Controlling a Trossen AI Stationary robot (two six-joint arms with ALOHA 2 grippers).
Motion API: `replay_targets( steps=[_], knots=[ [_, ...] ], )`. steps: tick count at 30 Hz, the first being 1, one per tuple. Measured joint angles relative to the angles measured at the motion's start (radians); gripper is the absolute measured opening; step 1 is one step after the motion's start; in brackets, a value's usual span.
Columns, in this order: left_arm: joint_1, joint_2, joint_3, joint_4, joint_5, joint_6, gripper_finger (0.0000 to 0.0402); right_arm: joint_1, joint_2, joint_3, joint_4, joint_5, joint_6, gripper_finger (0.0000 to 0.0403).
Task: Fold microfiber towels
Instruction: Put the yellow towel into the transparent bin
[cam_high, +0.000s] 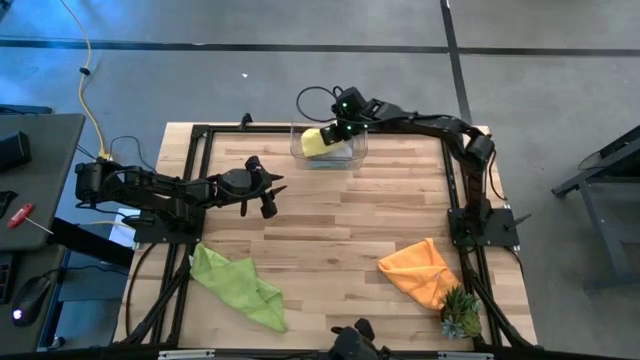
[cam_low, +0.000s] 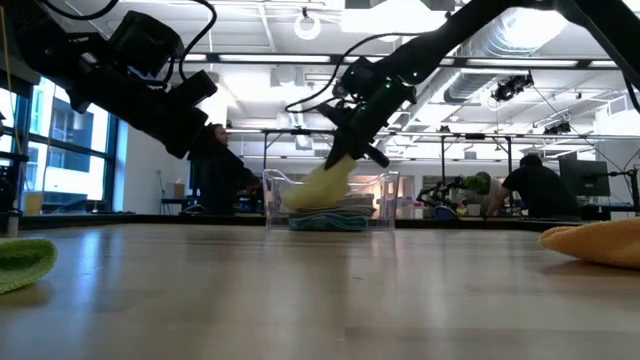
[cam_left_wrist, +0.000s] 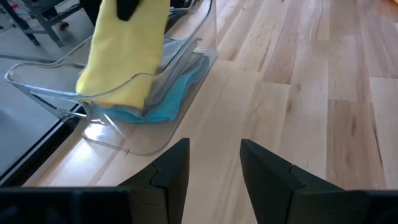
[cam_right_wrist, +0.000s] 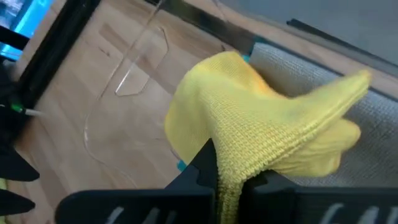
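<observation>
Right end effector (cam_right_wrist: 227, 177), draped yellow towel (cam_right_wrist: 267, 124)

Top centre of the frame: my right gripper (cam_high: 338, 128) was clamped on the yellow towel (cam_high: 314, 142), which hung into the clear bin (cam_high: 352, 152) at the table's (cam_high: 330, 215) far edge. Left of centre: my left gripper (cam_high: 275, 195) hovered over bare wood, fingers parted. Lower left: the lime green towel (cam_high: 235, 283), crumpled. Lower right: the orange towel (cam_high: 420, 270), touching the spiky plant (cam_high: 460, 314).
</observation>
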Motion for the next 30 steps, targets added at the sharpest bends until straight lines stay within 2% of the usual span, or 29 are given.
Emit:
replay_targets(
  steps=[5, 9, 13, 15, 20, 26, 30],
  knots=[
    [0.0, 0.0, 0.0, -0.001, 0.0, -0.014, 0.0131, 0.0, 0.001, 0.0, 0.012, 0.009, 0.017, 0.0006],
    [0.0, 0.0, 0.0, 0.014, -0.005, 0.024, 0.0131, -0.002, -0.006, 0.0, 0.095, -0.075, 0.079, 0.0003],
    [-0.016, 0.0, 0.0, 0.124, -0.108, 0.146, 0.0136, -0.008, -0.02, 0.0, 0.198, -0.194, 0.173, 0.0002],
    [-0.032, 0.0, 0.0, 0.178, -0.162, 0.239, 0.0144, -0.004, -0.028, 0.0, 0.247, -0.218, 0.207, 0.0001],
    [-0.067, 0.0, 0.052, 0.199, -0.247, 0.445, 0.0182, 0.013, -0.067, 0.0, 0.357, -0.236, 0.271, 0.0001],
    [-0.066, 0.0, 0.134, 0.22, -0.4, 0.585, 0.0237, 0.055, -0.095, 0.0, 0.447, -0.238, 0.308, 0.0001],
    [-0.064, 0.0, 0.168, 0.227, -0.446, 0.687, 0.0254, 0.078, -0.095, 0.0, 0.5, -0.267, 0.357, 0.0]
  ],
)
